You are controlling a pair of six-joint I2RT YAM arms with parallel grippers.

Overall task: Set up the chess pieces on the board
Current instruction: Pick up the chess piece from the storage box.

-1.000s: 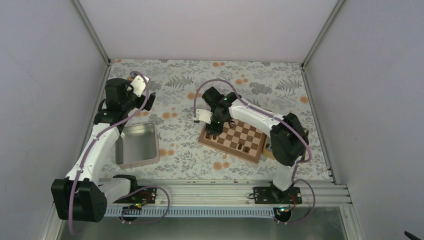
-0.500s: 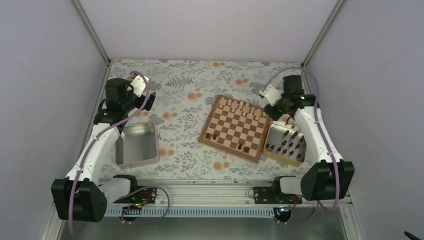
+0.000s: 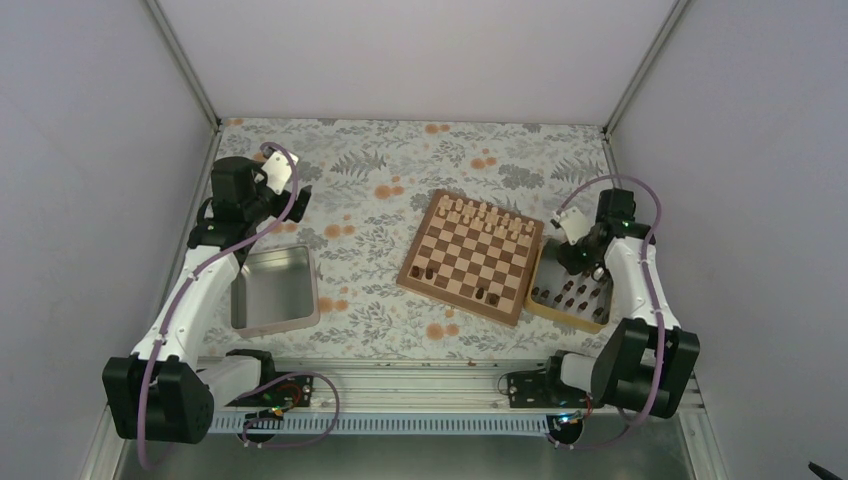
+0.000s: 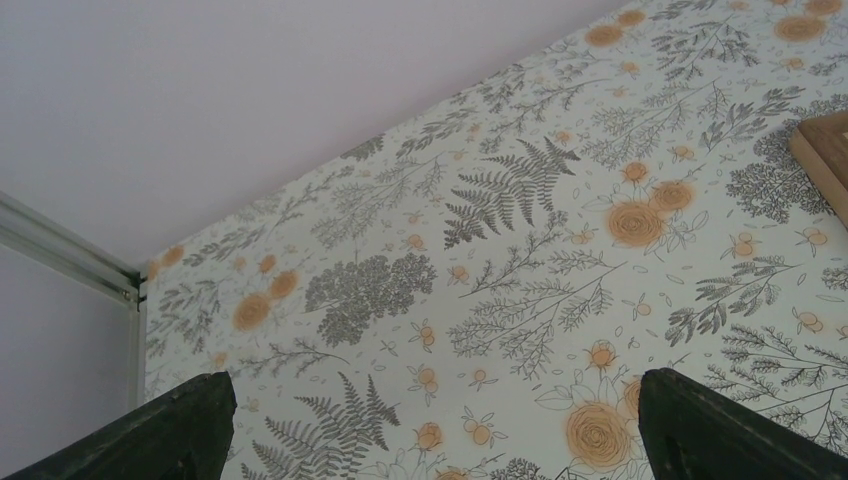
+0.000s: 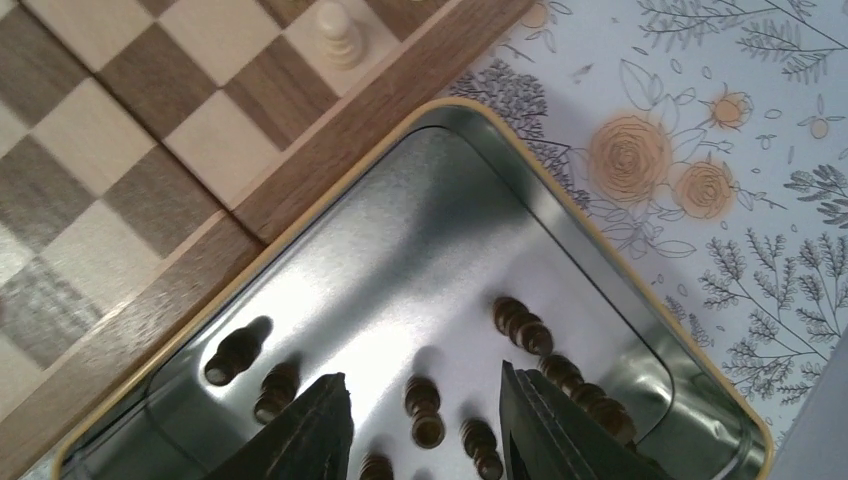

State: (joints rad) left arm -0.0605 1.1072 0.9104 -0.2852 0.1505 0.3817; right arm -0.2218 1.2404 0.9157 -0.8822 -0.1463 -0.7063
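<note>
The board (image 3: 470, 262) lies at centre right. Pale pieces stand along its far edge. Four dark chess pieces (image 3: 487, 296) stand on it near the front and left. Several more dark pieces (image 5: 236, 354) lie in a shiny tin (image 5: 400, 230) with a yellowish rim, right of the board (image 5: 120, 160). My right gripper (image 5: 425, 410) is open and empty low over this tin, with a few dark pieces (image 5: 424, 404) lying between its fingers; it also shows in the top view (image 3: 583, 262). My left gripper (image 3: 303, 197) is open and empty at the back left, away from the board.
An empty grey metal tin (image 3: 275, 288) sits at the front left. The left wrist view shows the floral cloth (image 4: 500, 250), the back wall and a corner of the board (image 4: 825, 160). A pale pawn (image 5: 338, 35) stands close to the board's edge by the tin.
My right arm has swung from the board's far left corner, round the back right, and down over the tin of dark pieces. The left arm has not moved.
</note>
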